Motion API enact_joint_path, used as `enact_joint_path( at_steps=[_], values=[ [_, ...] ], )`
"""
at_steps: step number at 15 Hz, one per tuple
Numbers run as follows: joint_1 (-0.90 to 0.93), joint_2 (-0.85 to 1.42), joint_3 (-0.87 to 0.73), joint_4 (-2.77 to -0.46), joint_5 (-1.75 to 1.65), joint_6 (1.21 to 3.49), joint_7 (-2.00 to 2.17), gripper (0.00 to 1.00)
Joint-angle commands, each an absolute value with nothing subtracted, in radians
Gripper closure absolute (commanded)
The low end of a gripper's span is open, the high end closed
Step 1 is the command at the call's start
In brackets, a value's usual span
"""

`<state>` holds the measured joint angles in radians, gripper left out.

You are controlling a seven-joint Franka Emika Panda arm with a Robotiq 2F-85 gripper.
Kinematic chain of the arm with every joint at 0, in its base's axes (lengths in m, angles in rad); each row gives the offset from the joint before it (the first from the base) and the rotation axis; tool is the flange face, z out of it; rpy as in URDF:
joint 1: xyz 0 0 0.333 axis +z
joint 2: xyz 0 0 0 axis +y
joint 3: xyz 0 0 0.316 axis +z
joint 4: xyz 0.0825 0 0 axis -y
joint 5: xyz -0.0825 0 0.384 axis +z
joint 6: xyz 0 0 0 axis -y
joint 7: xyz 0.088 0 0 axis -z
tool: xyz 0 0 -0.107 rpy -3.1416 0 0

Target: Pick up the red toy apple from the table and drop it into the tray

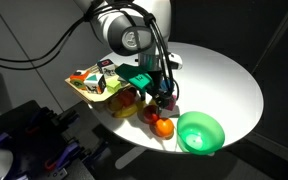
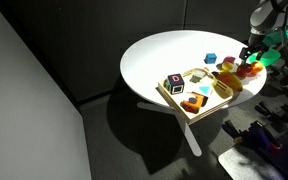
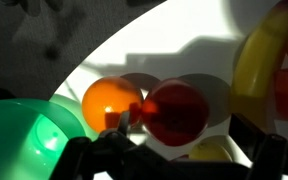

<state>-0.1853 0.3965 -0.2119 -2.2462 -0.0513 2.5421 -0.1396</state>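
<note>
In the wrist view the red toy apple [image 3: 176, 112] lies on the white table, touching the orange fruit [image 3: 112, 103] on its left. My gripper [image 3: 180, 138] is open just above it, with a dark finger on each side of the apple. In an exterior view the gripper [image 1: 162, 99] hangs low over the apple [image 1: 151, 114] near the table's front edge. The tan tray [image 1: 81, 88] lies behind it and holds several small objects. The tray [image 2: 180, 100] and the gripper [image 2: 250, 62] also show in an exterior view.
A round green bowl [image 1: 200, 132] stands beside the orange fruit [image 1: 163, 127], and it also shows in the wrist view [image 3: 24, 130]. A yellow banana [image 3: 259, 60] lies on the apple's other side. A small blue block [image 2: 211, 59] sits on the table.
</note>
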Motion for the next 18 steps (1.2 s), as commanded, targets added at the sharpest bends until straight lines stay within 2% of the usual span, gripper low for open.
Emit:
enact_joint_path(
  at_steps=[1,16,17,18],
  values=[
    [-0.215,0.427,-0.191,-2.220,-0.063,2.573,-0.182,0.00],
    [-0.233,0.511,-0.168,-2.183,-0.071,2.622,-0.228,0.00],
    [-0.233,0.516,-0.169,-2.180,-0.072,2.623,-0.229,0.25],
    [-0.233,0.521,-0.169,-2.176,-0.073,2.623,-0.229,0.27]
  ],
)
